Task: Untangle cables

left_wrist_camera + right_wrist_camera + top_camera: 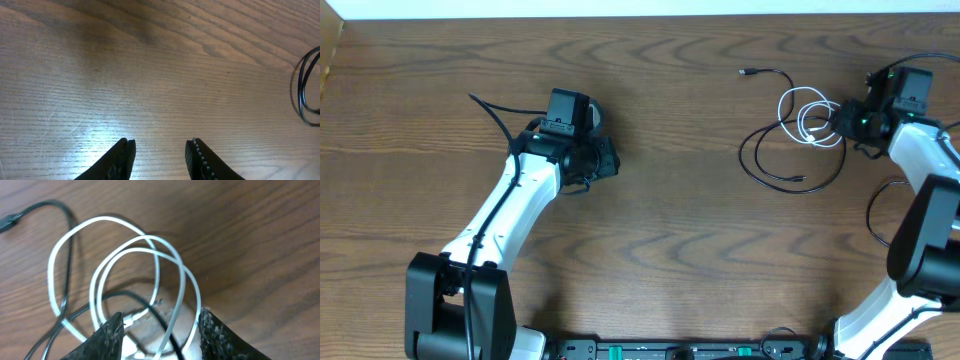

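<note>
The right claw is low over the knot, and its two fingers stand apart, one on each side of the heap, not clamped on anything yet. Between the fingers pass some loops of the white cable, and one strand of the black cable runs under them toward the claw's base. The rest of the white coil lies just in front of the claw. The black cord goes further out, ahead and to the side of the claw, where its plug end rests on the table. The left claw is well apart from both cables. Its fingers are also apart and hold nothing, with only bare wood in front of them. I judge the step in hand to be the first grasp on the tangle, so the separation itself is not begun. The next move calls for closing the right claw on the white loops only, without the black strand below. If both are caught together, pulling would only drag the whole knot.
</note>
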Available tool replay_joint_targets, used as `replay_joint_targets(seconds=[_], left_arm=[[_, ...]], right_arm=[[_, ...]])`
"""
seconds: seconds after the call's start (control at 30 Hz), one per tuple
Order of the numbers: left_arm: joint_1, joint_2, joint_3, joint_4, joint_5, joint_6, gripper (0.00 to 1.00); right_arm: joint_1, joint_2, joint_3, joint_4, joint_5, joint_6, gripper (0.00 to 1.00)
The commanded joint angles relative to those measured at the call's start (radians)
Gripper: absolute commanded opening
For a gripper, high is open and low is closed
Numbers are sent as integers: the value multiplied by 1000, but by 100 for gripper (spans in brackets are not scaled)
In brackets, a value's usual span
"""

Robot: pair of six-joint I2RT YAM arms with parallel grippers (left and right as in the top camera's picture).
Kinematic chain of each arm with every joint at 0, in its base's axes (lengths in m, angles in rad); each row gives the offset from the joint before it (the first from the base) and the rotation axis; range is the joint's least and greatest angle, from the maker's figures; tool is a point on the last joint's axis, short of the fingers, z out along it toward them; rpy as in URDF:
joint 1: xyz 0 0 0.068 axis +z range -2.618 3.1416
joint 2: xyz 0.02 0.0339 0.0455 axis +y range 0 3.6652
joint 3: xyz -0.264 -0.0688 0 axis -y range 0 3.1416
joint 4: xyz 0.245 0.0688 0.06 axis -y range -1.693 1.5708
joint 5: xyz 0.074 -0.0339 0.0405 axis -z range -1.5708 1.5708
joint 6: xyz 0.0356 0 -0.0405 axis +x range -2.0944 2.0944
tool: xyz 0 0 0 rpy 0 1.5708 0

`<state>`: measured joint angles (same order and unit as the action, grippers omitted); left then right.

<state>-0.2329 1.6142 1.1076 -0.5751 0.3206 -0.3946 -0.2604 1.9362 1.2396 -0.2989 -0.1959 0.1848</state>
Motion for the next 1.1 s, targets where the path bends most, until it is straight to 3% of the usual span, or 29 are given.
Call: replay_joint_targets(seconds=[0.0, 0.13, 0.23, 0.3, 0.53, 0.7, 0.87, 1.07], left_arm=[[-2, 2, 9, 0, 8, 9, 38], [-2, 2, 9, 0, 9, 9, 38], [-2, 2, 9, 0, 9, 9, 38], [-2, 2, 9, 0, 9, 9, 38], [-2, 2, 9, 0, 9, 9, 38], [-2, 2, 9, 4, 8, 9, 38], [-2, 2, 9, 12, 9, 9, 38], [-2, 2, 9, 23, 8, 9, 38]], right_arm=[[2, 49, 8, 38, 55, 95, 41], [10, 91, 8, 89, 26, 145, 30], [22, 101, 8, 120, -45, 144, 13], [28, 98, 8, 157, -98, 144, 8], [50, 6, 10, 278, -338, 144, 1], [131, -111, 10, 265, -432, 112, 1], [260, -241, 10, 172, -331, -22, 1], [447, -328, 38, 13, -169, -52, 1]])
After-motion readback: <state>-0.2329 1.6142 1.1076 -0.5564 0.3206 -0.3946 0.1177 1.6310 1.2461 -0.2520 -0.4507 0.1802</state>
